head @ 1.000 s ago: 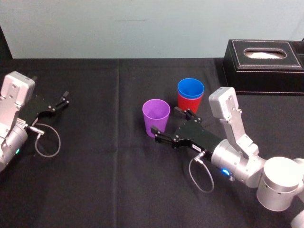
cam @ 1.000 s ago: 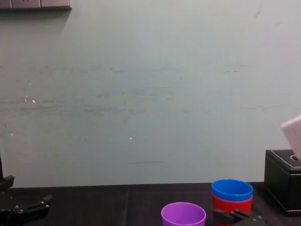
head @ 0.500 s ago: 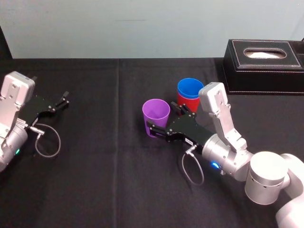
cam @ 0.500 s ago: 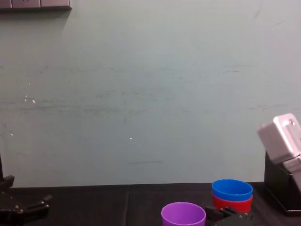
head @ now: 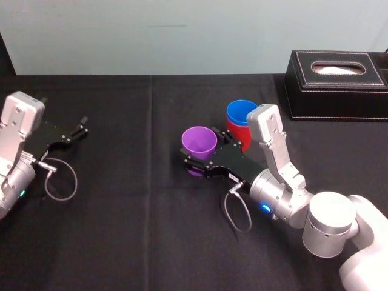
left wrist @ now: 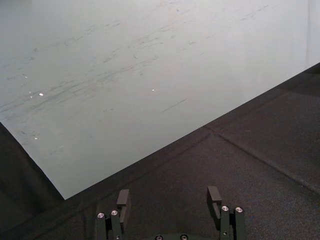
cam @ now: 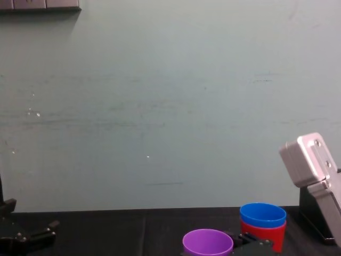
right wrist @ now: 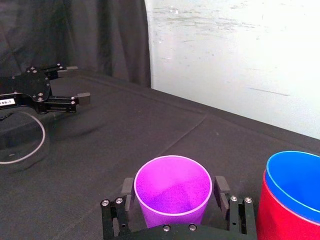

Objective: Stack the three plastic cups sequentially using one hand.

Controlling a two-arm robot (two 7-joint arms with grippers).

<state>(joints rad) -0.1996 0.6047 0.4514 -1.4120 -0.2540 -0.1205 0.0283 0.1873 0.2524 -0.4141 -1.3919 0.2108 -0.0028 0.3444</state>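
The right end effector (head: 200, 154) straddles the purple cup (head: 199, 142) with its jaws spread. One finger fills the narrow gap between that cup and the red cup (head: 237, 134), which has the blue cup (head: 243, 113) nested inside it. Bare bench (head: 133, 230) lies wide open to the left of the cups, as far as the left end effector (head: 82, 125) resting near the left edge. A black box (head: 337, 85) blocks the far right corner, well apart from the cups.

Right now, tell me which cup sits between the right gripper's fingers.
The purple cup: it stands alone between the open fingers of the right gripper, while the blue cup sits nested in the red cup. The left gripper idles far left.
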